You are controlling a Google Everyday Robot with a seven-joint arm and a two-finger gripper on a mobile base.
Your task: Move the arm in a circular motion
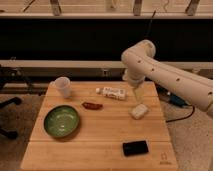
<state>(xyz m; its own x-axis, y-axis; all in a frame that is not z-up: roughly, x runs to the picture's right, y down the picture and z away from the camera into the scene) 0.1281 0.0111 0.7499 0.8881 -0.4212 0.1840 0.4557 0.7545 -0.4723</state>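
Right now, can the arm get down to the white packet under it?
Probably yes. The gripper hangs well above the white packet, with nothing between them; the tube lies off to the side and the arm is over that corner.

The arm reaches in from the right, elbow joint raised high, with the gripper hanging downward beneath it.
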